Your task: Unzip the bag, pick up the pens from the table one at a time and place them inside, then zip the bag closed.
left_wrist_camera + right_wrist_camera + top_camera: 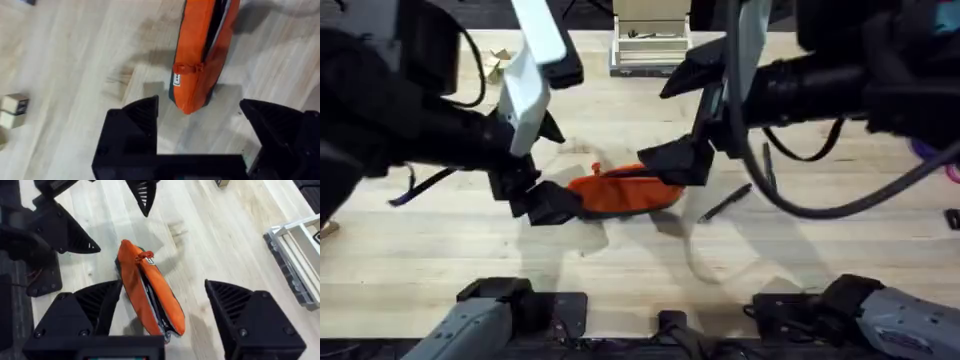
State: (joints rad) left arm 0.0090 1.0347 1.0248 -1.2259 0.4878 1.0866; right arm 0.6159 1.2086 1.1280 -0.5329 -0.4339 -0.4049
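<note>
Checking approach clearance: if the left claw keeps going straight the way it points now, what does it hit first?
Most likely the bag. In the left wrist view its near end sits between the open left claw fingers, just ahead. Height above the table is unclear, so it could pass over.

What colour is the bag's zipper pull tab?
Orange, like the bag; the pull tab shows best in the left wrist view.

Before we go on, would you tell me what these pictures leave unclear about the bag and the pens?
- Bag contents: the zip gap is dark in both wrist views.
- Bag ends: overhead, the left gripper and right gripper cover them.
- Pens: one pen lies on the table; the arms could hide others.
</note>
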